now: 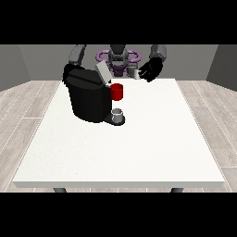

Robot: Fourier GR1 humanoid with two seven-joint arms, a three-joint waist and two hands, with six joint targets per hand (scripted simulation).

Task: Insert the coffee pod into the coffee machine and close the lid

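robot hand (150, 70) at view's right curls around a pale pod (134, 73).

The black coffee machine (86, 98) stands in front of the arm at the view's left and hides its hand partly, along with part of the robot's torso. The hand at the view's right (151, 70) shows as a dark shape with a small grey object (134, 73) just beside it; whether the fingers curl round that object is too small to tell. The table's legs (59, 190) are cut off below its near edge.
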